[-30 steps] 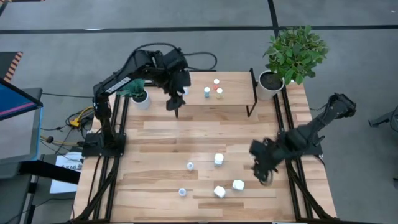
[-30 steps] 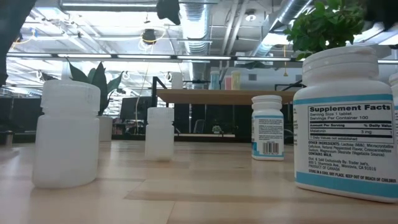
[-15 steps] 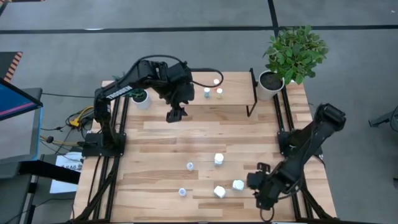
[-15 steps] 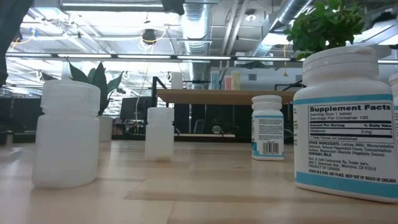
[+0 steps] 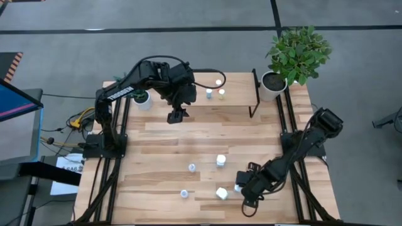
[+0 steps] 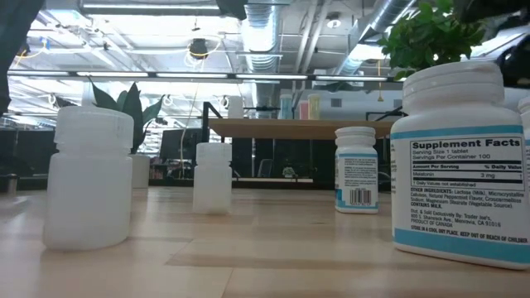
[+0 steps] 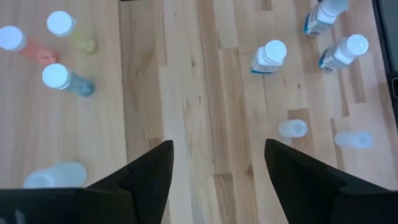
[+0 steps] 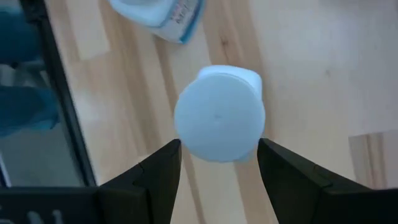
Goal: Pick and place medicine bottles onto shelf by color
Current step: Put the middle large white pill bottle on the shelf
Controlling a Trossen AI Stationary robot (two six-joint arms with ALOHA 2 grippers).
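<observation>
The shelf (image 5: 235, 100) stands at the table's far side and carries three small bottles with white caps (image 5: 209, 93), reddish, yellowish and bluish in the left wrist view (image 7: 68, 81). A clear white bottle (image 7: 53, 177) stands near them. Several white bottles stand on the table's near half (image 5: 220, 161). My left gripper (image 5: 177, 116) hangs open and empty in front of the shelf's left end. My right gripper (image 5: 246, 191) is open above a chunky white bottle (image 8: 219, 115), a finger on each side of its cap; I cannot tell whether they touch it.
A leafy plant in a white pot (image 5: 274, 85) stands at the far right corner and a second white pot (image 5: 143, 99) at the far left. Another labelled bottle (image 8: 158, 15) stands close to my right gripper. Black frame rails (image 5: 295, 169) run along both table sides.
My left gripper has drawn back from the shelf toward the table's near edge, then held still. My right gripper has swung toward the near edge and then toward the table's left, coming over the chunky white bottle. No bottle has moved.
</observation>
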